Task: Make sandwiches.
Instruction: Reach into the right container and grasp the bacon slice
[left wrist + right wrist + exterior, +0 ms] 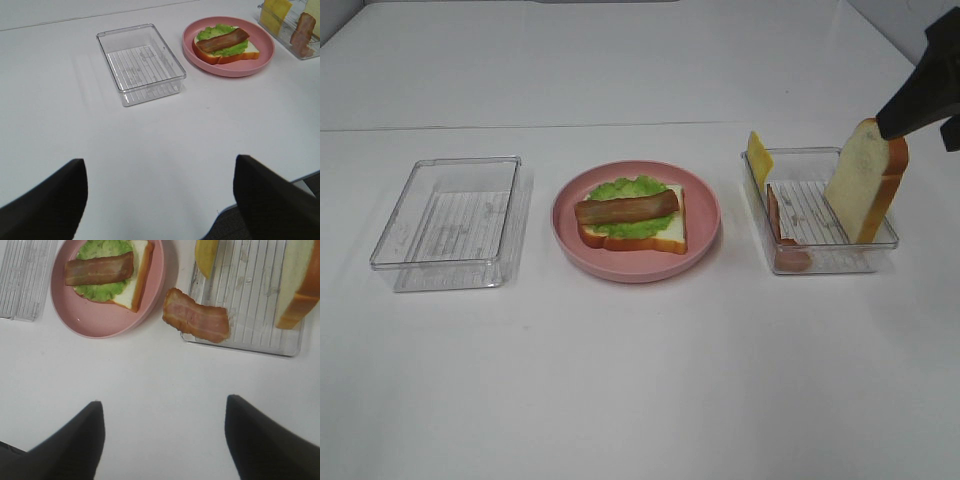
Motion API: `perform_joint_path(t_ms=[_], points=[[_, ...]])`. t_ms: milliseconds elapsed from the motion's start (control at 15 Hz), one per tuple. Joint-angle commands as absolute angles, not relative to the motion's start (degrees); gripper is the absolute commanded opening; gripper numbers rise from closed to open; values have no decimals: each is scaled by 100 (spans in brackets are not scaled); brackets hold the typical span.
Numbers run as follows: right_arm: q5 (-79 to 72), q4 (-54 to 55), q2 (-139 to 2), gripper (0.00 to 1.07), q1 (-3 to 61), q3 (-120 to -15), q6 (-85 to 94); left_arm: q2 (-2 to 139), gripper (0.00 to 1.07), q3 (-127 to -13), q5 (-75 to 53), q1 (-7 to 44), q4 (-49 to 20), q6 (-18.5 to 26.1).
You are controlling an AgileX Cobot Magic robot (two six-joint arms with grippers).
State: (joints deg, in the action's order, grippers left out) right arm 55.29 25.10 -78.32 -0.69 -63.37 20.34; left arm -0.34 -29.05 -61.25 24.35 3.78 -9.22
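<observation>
An open sandwich (632, 212) lies on the round pink plate (635, 272): a white bread slice with a green lettuce leaf and one bacon strip (625, 208) on top. It also shows in the left wrist view (222, 42) and the right wrist view (102, 271). The right clear tray (820, 268) holds an upright bread slice (865, 180), a yellow cheese slice (759, 155) and a loose bacon strip (196, 320) draped over its edge. My right gripper (918, 122) hangs near this tray, open and empty (164, 401). My left gripper (160, 162) is open and empty, well short of the left tray.
An empty clear tray (445, 162) sits left of the plate and also shows in the left wrist view (125, 30). The white table's near edge shows in the left wrist view (260, 192).
</observation>
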Motion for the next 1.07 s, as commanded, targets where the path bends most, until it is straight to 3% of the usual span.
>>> perform_joint_path(t_ms=[67,200,267,600,1067], points=[[5775,2595,-8686,56,-92,-6916,2103,-80,77,-2882,-6033,2441,413,-796],[5896,2636,-9121,51,-80,-7225,2103,-80,77,-2876,-6016,2441,418,-407],[5959,2481,-9677,49,246,-7580,2086,-80,77,-2859,-5999,2441,361,-241],[5947,1753,-10806,50,1129,-8537,991,-80,77,-2859,-5999,2441,361,-235],[5672,1558,-11895,51,1163,-8955,556,-80,77,-2859,-5999,2441,361,-235]])
